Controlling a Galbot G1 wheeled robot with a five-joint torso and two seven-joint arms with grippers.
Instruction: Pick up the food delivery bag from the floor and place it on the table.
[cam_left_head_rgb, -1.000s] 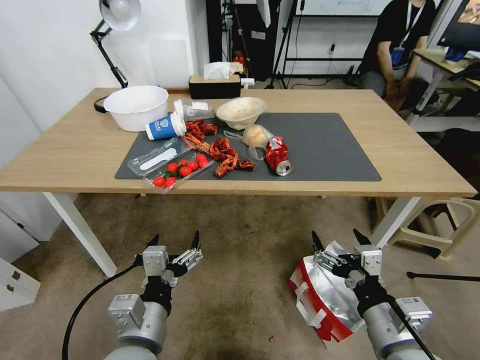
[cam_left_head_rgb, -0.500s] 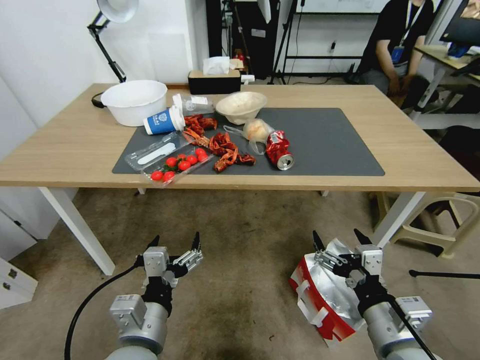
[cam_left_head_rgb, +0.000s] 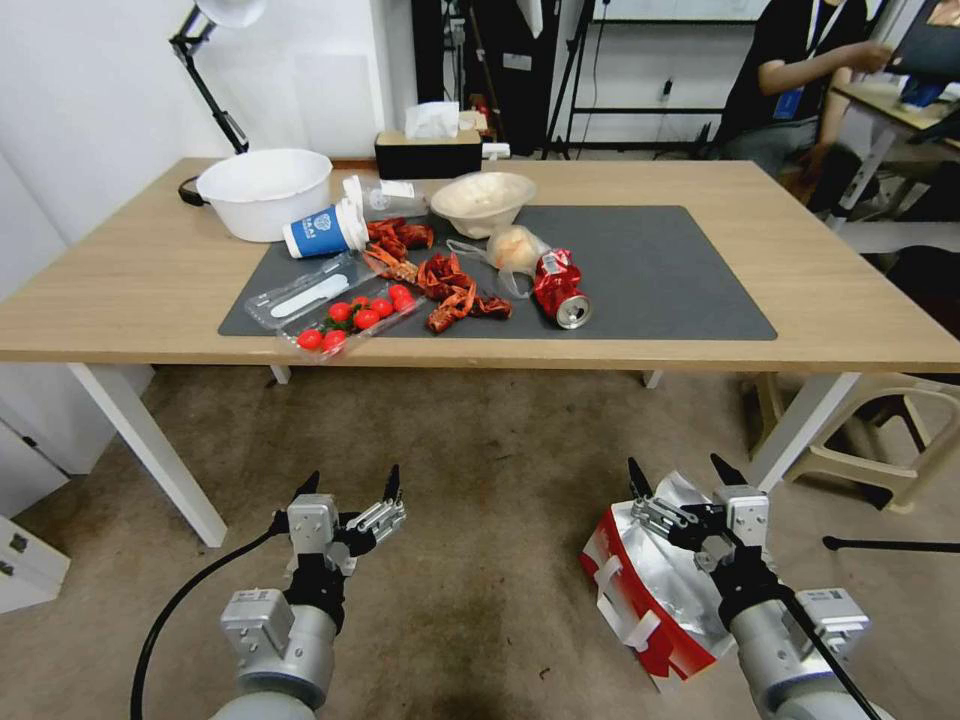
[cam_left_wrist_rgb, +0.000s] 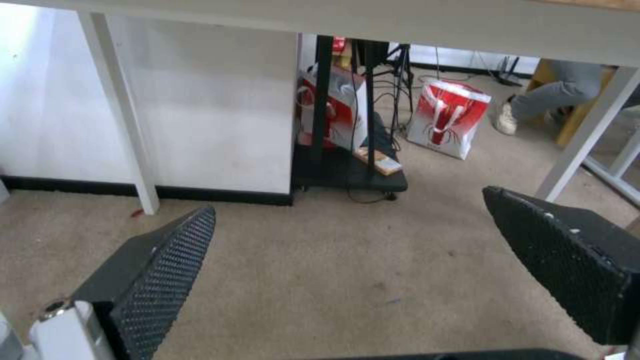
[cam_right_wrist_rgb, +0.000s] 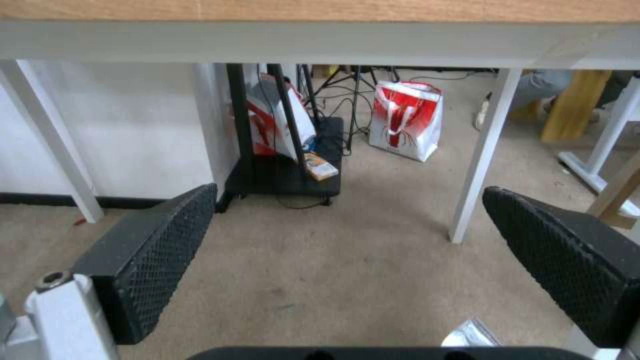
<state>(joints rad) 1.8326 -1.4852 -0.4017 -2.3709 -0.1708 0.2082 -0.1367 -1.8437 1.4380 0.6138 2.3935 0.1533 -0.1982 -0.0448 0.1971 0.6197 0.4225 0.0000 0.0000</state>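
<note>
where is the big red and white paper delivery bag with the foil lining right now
In the head view, the red-and-white foil-lined paper delivery bag lies on the brownish floor at the robot's right, under the open right gripper, near the table's white leg.

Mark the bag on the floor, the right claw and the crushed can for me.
Red-and-white foil-lined paper delivery bag (cam_left_head_rgb: 655, 590), head view, silver lining.
Right claw (cam_left_head_rgb: 685, 475), head view, midway between the open fingertips.
Crushed red drink can (cam_left_head_rgb: 560, 290), head view, its dented side.

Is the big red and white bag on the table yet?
No, the food delivery bag lies on the floor below the right gripper, not on the table.
</note>
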